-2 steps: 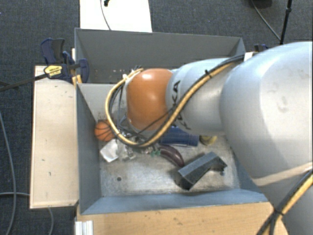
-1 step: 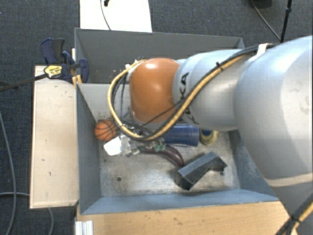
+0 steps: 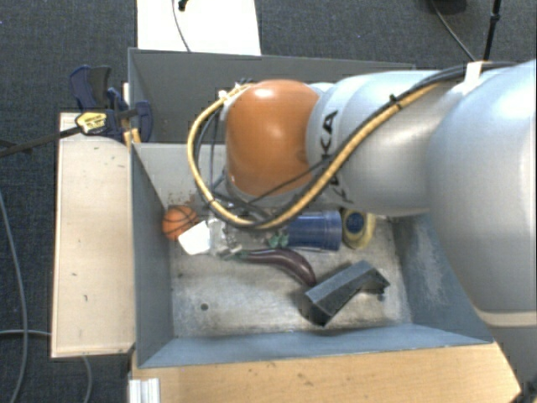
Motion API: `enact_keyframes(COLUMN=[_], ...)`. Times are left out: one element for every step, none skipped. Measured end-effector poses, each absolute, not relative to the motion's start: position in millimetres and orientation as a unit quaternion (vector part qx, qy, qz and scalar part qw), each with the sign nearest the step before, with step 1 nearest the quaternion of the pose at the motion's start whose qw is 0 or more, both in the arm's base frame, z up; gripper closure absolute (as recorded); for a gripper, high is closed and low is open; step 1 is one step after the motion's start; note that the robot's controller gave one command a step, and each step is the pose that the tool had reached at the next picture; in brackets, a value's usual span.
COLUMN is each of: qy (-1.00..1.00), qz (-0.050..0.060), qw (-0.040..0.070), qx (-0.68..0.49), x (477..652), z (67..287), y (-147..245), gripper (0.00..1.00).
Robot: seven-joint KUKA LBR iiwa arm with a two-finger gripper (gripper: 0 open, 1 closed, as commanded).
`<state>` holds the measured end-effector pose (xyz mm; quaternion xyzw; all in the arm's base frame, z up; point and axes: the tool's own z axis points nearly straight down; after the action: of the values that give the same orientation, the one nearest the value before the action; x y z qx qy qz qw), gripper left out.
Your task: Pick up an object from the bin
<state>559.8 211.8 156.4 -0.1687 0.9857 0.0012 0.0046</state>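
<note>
Several small things lie loose on the floor of the grey bin (image 3: 155,309). The arm (image 3: 403,141) reaches in from the right. Under its orange cover (image 3: 264,133) the pincer (image 3: 225,242) sits low near the bin's left wall; whether it is open or closed I cannot tell.

Nearest to it are a white piece (image 3: 194,240), just beside it, and a small orange ball (image 3: 178,221) with dark seams like a basketball, up against the white piece. Both look light. The ball is probably smooth and apt to roll, so a hold across its widest part seems safest. The white piece looks stiff and should take a grip across its flatter sides.

Further right lie a blue cylinder (image 3: 315,229), a yellowish ring (image 3: 357,227), a dark curved piece (image 3: 285,264) and a dark grey block (image 3: 340,290).

Dark lettering on the arm's casing, crossed by a yellow cable (image 3: 369,128), reads in part "KA". I can read no writing on the things in the bin.
</note>
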Motion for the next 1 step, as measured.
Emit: enact_keyframes(qy=[0.986], qz=[0.001], qw=[0.001], qx=[-0.165], x=[552.9], z=[162.2], y=[208.5], gripper=[0.0])
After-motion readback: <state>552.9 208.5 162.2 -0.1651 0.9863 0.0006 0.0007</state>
